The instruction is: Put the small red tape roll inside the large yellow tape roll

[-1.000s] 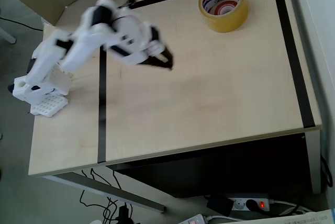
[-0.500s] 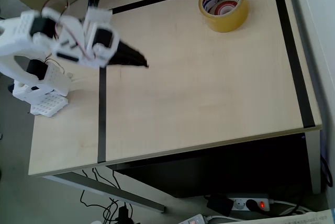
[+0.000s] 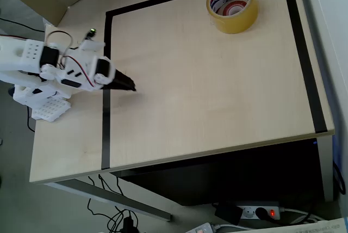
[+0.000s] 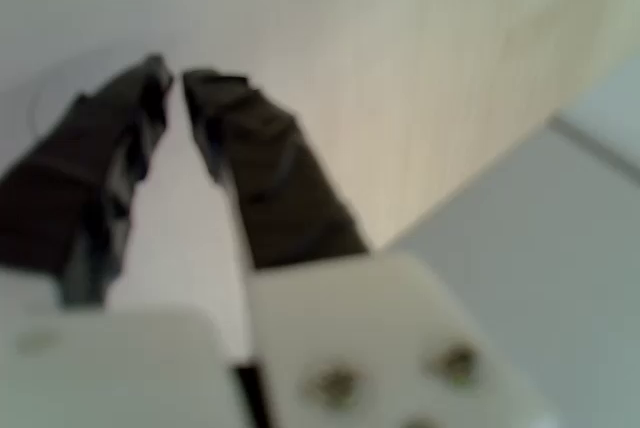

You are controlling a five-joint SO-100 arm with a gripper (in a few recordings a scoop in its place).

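The large yellow tape roll (image 3: 231, 19) stands at the table's far right in the overhead view, an amber ring with a printed white core. Inside its hole lies the small red tape roll (image 3: 235, 9), of which a red and white arc shows. My gripper (image 3: 130, 87) hovers low over the table's left side, far from both rolls, with its black fingers pointing right. In the wrist view the gripper (image 4: 175, 83) has its fingertips almost touching, shut with nothing between them, over bare light wood.
Black tape lines (image 3: 105, 118) frame a rectangle on the light wooden table (image 3: 217, 97). The arm's white base (image 3: 41, 99) sits at the left edge. A power strip (image 3: 261, 211) and cables lie on the floor below the front edge.
The arm has swung back to the left and folded down toward its base. The gripper moved from the table's upper middle to the left black line. Both rolls stayed put.
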